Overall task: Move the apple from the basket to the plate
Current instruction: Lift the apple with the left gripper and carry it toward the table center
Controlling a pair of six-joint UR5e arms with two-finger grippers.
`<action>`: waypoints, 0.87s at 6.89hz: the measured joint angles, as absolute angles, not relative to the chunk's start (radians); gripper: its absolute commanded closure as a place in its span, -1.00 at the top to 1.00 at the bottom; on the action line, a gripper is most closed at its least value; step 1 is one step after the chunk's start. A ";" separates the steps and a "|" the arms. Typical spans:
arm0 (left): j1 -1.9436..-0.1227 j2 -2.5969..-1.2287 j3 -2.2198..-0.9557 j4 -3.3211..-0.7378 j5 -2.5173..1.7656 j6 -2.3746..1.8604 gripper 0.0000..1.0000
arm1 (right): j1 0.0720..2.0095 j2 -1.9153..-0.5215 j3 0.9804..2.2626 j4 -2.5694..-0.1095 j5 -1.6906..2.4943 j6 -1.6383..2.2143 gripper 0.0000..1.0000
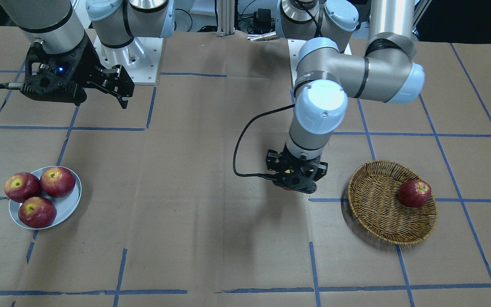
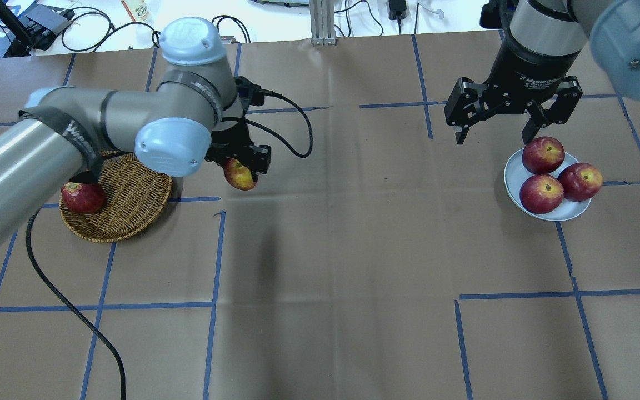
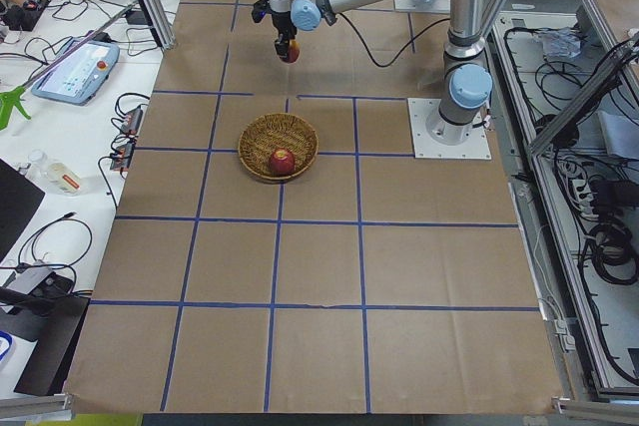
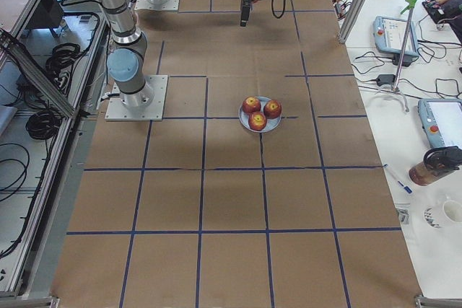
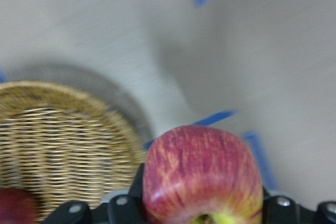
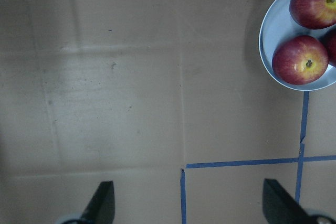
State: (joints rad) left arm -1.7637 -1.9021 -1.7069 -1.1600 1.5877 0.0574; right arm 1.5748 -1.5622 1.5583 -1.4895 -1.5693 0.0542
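My left gripper (image 2: 240,165) is shut on the apple (image 2: 240,175), a lighter red apple with orange streaks and a yellow stem patch. It holds the apple above the table, just beside the wicker basket (image 2: 131,208). The wrist view shows the apple (image 5: 202,177) between the jaws with the basket (image 5: 63,129) to its left. The grey-blue plate (image 2: 514,173) lies at the far right with three dark red apples on it. My right gripper (image 2: 492,136) is open and empty, hovering just left of and behind the plate (image 6: 269,43).
One dark red apple (image 2: 83,197) lies in the basket at its left side. Brown paper with blue tape lines covers the table. A black cable (image 2: 70,311) trails from the left arm across the front left.
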 measured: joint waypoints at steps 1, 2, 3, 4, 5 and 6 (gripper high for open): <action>-1.828 -1.950 -1.699 -1.110 1.560 -0.037 -0.37 | 1.575 -1.562 1.558 -1.489 -1.569 0.054 1.00; -1.866 -1.995 -1.680 -1.074 1.545 -0.094 -0.37 | 1.575 -1.562 1.558 -1.490 -1.569 0.054 1.00; -1.886 -2.038 -1.648 -1.059 1.539 -0.120 -0.37 | 1.575 -1.563 1.559 -1.490 -1.569 0.054 1.00; -1.907 -2.082 -1.607 -1.053 1.540 -0.135 -0.37 | 1.575 -1.562 1.559 -1.489 -1.569 0.055 1.00; -1.931 -2.117 -1.576 -1.052 1.554 -0.146 -0.37 | 1.575 -1.562 1.559 -1.489 -1.569 0.055 1.00; -1.946 -2.139 -1.562 -1.051 1.569 -0.150 -0.37 | 1.575 -1.562 1.559 -1.490 -1.569 0.055 1.00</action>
State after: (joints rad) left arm -1.9463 -2.1386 -1.5617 -1.0506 1.5693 -0.1497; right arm 1.5753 -1.5619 1.5585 -1.4895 -1.5693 0.0551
